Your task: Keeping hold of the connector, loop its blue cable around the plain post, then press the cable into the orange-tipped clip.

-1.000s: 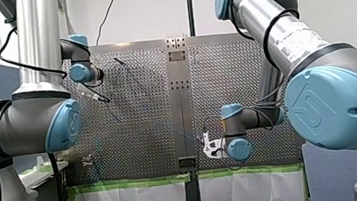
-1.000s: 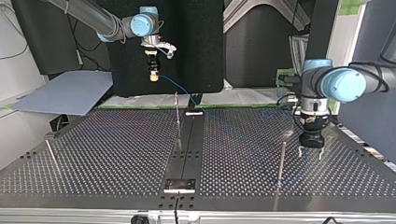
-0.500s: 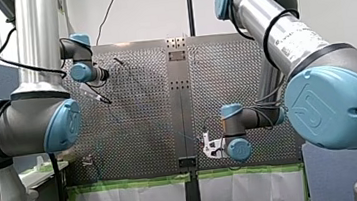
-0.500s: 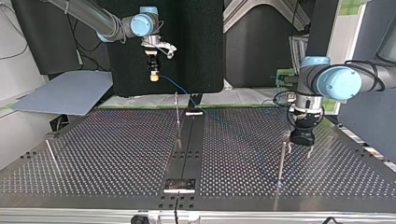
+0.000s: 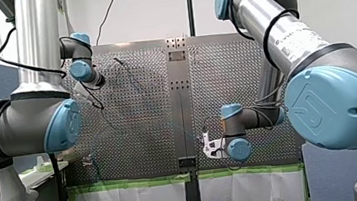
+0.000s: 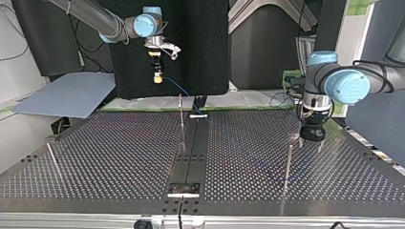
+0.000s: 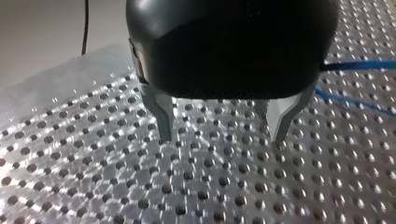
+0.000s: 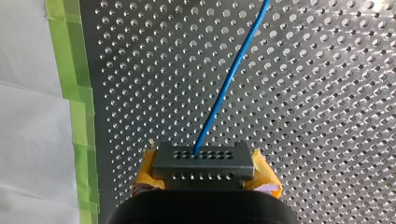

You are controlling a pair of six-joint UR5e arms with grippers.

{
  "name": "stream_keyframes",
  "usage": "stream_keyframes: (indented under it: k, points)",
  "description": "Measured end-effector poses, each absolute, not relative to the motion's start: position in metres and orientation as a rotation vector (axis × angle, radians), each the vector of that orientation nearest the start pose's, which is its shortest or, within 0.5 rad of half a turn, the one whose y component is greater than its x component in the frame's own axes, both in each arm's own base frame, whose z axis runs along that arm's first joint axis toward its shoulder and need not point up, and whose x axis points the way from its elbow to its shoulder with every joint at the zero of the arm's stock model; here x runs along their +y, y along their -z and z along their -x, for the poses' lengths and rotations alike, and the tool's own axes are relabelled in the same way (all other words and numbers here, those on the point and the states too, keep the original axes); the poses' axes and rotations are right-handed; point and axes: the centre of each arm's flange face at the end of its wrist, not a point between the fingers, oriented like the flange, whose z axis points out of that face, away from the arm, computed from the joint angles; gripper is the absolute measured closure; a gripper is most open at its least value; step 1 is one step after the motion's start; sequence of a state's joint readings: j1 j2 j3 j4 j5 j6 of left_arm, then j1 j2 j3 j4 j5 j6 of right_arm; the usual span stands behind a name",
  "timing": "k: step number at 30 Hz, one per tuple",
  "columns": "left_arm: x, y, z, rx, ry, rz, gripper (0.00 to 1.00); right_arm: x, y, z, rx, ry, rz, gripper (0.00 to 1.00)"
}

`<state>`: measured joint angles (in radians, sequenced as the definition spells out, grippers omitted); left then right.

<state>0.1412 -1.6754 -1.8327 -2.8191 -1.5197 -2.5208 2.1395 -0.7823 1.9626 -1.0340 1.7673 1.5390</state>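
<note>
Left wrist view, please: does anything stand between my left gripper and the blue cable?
Nothing visible does: the blue cable runs beside the open left gripper, with only perforated table between them.

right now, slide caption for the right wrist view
Right hand grips the connector, its blue cable running over the perforated table.

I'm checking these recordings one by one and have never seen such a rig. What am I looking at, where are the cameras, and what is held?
Two robot arms work over a perforated metal table. The front view looks from behind them; the top view faces them from across the table; two more cameras sit on the wrists. My right gripper, with yellow pads, is shut on a dark connector whose blue cable runs out over the table. My left gripper holds nothing: its metal fingers stand open close to the table, near a thin upright post.
</note>
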Motion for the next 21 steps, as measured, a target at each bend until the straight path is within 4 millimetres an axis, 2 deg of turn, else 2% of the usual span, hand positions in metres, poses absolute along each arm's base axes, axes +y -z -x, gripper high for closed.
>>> stream_keyframes:
  k: [6,16,21]
  points:
    - [-0.062,-0.333,-0.513,1.487,0.553,0.847,0.02,-0.387,0.013,-0.383,-1.039,-1.347,-1.621,1.0]
    - [-0.059,-0.3,-0.52,1.616,0.369,0.88,0.02,-0.387,0.014,-0.384,-1.036,-1.352,-1.625,1.0]
    - [-0.06,-0.299,-0.522,1.649,0.301,0.873,0.02,-0.386,0.014,-0.385,-1.033,-1.356,-1.628,1.0]
